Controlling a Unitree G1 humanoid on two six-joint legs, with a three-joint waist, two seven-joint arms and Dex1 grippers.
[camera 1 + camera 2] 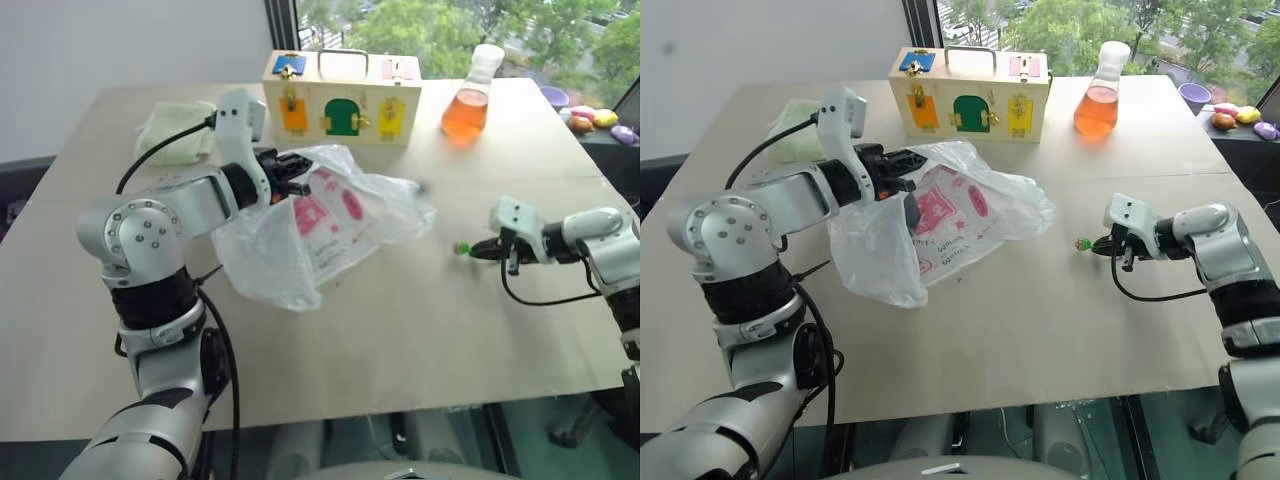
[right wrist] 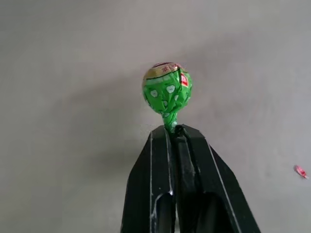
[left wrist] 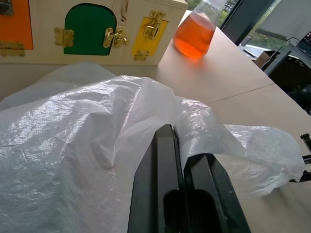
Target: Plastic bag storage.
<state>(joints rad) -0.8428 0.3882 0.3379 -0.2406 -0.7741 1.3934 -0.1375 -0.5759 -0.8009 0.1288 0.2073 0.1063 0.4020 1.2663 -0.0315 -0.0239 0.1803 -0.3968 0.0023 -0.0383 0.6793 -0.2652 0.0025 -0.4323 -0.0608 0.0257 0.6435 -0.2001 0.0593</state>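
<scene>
Plastic bag (image 1: 320, 225): lying crumpled at centre left of the head view on the table (image 1: 400, 330), pink-red print facing up, upper edge being lifted.
Left gripper (image 3: 181, 145): fingers pressing together, pinching a fold of the bag's upper edge.
Right gripper (image 2: 174, 128): at right of the head view, fingers clamping the stick of a green-wrapped lollipop (image 2: 167, 88) just above the table.
Wooden latch box (image 1: 340, 97): standing behind the bag at top centre.
Flask (image 1: 470, 95): holding orange liquid, standing right of the box.
Green cloth (image 1: 175, 130): lying folded at upper left.

You can't see the lollipop (image 2: 167, 94) stick; the right gripper (image 2: 174, 130) fingers hide it below the wrapped head.
</scene>
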